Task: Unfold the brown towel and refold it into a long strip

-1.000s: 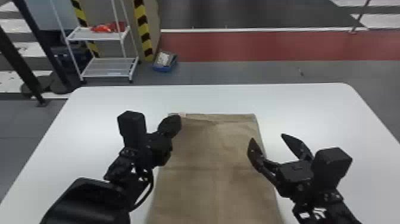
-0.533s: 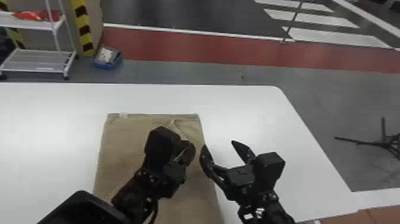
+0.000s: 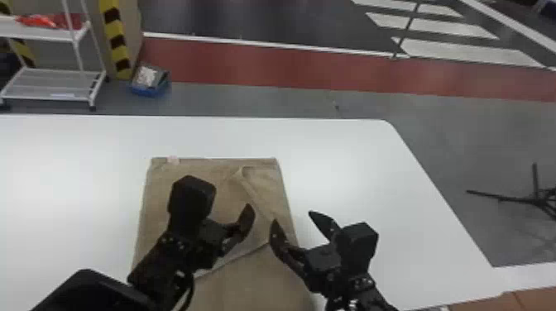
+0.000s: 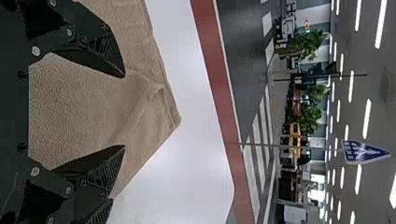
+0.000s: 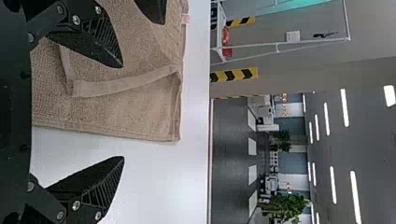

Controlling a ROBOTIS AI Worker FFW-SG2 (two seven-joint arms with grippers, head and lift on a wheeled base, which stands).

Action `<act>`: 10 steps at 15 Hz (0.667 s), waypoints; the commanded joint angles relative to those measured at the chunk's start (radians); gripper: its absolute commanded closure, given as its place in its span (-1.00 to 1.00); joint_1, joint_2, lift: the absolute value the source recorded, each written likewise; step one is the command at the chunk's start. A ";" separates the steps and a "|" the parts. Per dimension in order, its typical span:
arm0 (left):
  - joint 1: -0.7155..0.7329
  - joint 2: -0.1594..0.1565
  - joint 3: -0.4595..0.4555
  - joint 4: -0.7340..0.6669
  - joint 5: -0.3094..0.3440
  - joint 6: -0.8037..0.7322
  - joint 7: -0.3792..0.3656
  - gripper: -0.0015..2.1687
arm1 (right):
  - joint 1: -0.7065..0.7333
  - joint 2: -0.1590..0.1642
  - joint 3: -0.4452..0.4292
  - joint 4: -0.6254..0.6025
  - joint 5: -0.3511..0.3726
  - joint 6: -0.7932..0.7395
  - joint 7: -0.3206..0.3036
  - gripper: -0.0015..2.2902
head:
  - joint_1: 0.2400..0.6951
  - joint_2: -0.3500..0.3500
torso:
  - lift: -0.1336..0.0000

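task_thing: brown towel, on white table, near side, running out at the near edge of the head view
towel_state: folded; far-right part has a loose flap lying skewed on top, its corner near the right edge
left_gripper: over towel, jaws parted, nothing between them
right_gripper: at towel's right edge, one finger over cloth, other over table; jaws apart, empty
step_guess: unfolding, top layer to be opened out; early in task
best_grip: pinch the flap's corner only, not the layer under it; fingertips low, near flat to the cloth
other_arm: press or hold the lower layer so it doesn't drag
pull: slow, low, outward; then straighten the creased edge
risk: catching both layers, or bunching soft cloth
before_strip: get it flat and square first
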 commanded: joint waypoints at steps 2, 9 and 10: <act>0.043 0.002 0.045 0.001 0.001 -0.123 0.023 -0.97 | -0.031 0.007 0.008 0.069 -0.001 -0.031 0.057 -0.66 | 1.00 -0.49 | -0.84; 0.060 0.002 0.068 0.014 0.006 -0.191 0.022 -0.97 | -0.011 0.000 0.019 0.099 0.042 -0.055 0.074 -0.47 | 1.00 -0.35 | -0.84; 0.060 0.002 0.068 0.016 0.006 -0.191 0.022 -0.97 | -0.009 0.000 0.021 0.095 0.046 -0.052 0.075 -0.41 | 1.00 -0.34 | -0.84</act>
